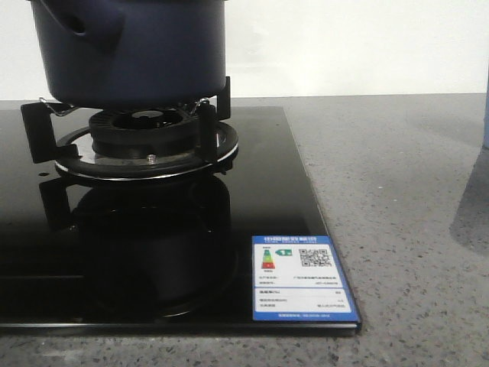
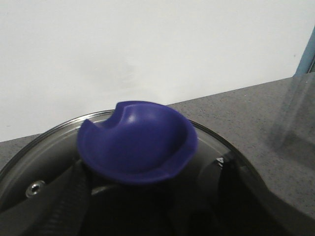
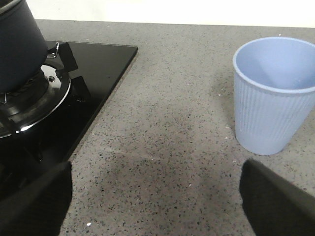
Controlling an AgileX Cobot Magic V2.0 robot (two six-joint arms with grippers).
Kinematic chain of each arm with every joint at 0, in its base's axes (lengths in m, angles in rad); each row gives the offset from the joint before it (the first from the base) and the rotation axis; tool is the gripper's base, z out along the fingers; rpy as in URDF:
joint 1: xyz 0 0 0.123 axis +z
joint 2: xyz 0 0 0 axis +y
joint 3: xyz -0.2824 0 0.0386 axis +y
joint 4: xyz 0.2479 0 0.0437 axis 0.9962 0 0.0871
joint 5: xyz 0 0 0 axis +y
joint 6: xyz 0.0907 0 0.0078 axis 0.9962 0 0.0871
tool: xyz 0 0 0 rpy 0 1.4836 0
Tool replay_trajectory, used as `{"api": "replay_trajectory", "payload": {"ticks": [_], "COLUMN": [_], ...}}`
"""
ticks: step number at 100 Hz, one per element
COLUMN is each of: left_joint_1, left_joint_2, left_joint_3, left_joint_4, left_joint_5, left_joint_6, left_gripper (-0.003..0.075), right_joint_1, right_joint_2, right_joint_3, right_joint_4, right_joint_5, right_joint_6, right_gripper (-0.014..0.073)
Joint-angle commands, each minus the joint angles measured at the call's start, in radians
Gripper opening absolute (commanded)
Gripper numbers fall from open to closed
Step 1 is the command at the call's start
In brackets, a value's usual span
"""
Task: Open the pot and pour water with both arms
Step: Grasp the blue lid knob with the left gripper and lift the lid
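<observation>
Pot sits on burner, hob's back-right. Left gripper clamps lid knob; right gripper open nr cup. Risk: lid slips off-centre, swings, knocks pot.

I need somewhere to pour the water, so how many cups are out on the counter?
1. A pale blue ribbed cup stands upright on the grey counter, to the right of the black stove top, apart from the pot. More could sit outside the views.

Dark navy pot upright on the burner, lidded.
</observation>
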Motion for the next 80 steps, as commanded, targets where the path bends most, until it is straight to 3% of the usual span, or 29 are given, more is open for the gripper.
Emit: {"api": "replay_trajectory", "payload": {"ticks": [1, 41, 65, 80], "left_joint_1": [0.010, 0.013, 0.013, 0.013], "left_joint_2": [0.002, 0.022, 0.022, 0.015], "left_joint_3": [-0.044, -0.058, -0.058, -0.058], "left_joint_4": [0.007, 0.007, 0.007, 0.007], "left_joint_5": [-0.094, -0.134, -0.146, -0.150], "left_joint_6": [-0.001, -0.001, -0.001, -0.001], "left_gripper": [0.0496, 0.0488, 0.0333, 0.0325], "right_joint_1": [0.003, 0.003, 0.003, 0.003], "right_joint_2": [0.012, 0.012, 0.012, 0.012], "right_joint_3": [-0.037, -0.037, -0.037, -0.037], "right_joint_4": [0.017, 0.017, 0.017, 0.017], "right_joint_5": [-0.063, -0.067, -0.067, -0.067], "right_joint_6": [-0.010, -0.010, -0.010, -0.010], "right_gripper": [0.0601, 0.0601, 0.0601, 0.0601]}}
